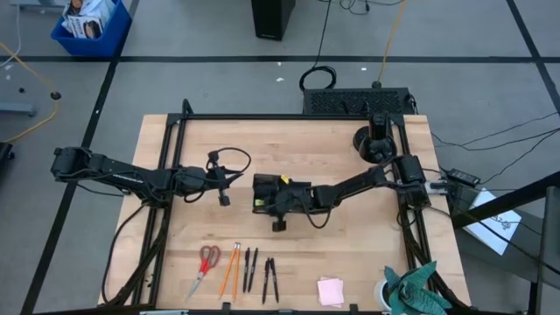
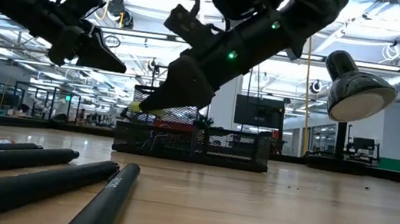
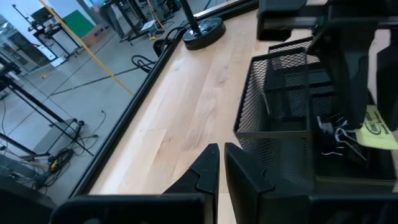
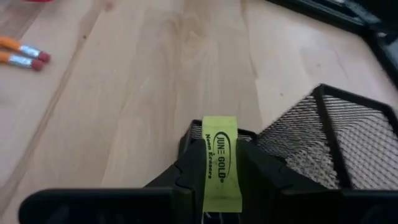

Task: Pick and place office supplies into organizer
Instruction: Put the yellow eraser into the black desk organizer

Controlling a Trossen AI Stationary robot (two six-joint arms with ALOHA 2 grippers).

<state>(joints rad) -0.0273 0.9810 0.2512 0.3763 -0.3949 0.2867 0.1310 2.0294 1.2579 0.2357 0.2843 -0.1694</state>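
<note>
The small yellow eraser (image 4: 221, 163) sits clamped between the right gripper (image 4: 219, 177) fingers, held just above the near edge of the black mesh organizer (image 1: 278, 194) in the middle of the tabletop (image 1: 350, 254). To finish this step well, I judge the gripper should carry it fully over an open compartment, lower it inside the mesh wall, then part its fingers. The left gripper (image 3: 221, 163), nearly closed and empty, waits beside the organizer, while the scissors (image 1: 205, 265), pencils (image 1: 231, 268), pens (image 1: 260, 273) and pink pad (image 1: 331, 290) lie along the tabletop's front edge.
</note>
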